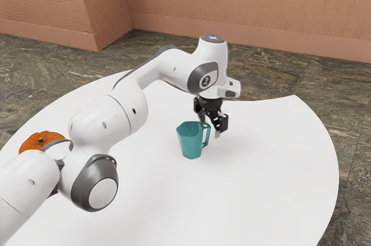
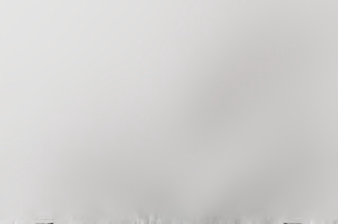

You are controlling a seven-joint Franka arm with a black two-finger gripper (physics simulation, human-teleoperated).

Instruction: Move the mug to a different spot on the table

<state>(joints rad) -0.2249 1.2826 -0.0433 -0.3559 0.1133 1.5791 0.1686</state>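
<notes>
- We are hovering our fingers [image 1: 212,119] just beside the mug's handle, near its rim; they are standing parted, gripping nothing;
- the teal mug [image 1: 190,140] is standing upright on the white counter [image 1: 272,159];
- an orange fruit [image 1: 39,140] is lying well apart from the mug.

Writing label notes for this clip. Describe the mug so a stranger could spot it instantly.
Find the round white table with the white robot arm reaching over it. Near the table's middle, right beside the arm's black gripper, stands the mug. It is teal, upright, handle toward the gripper, unlike the orange thing at the table's edge on the exterior view's left.
</notes>
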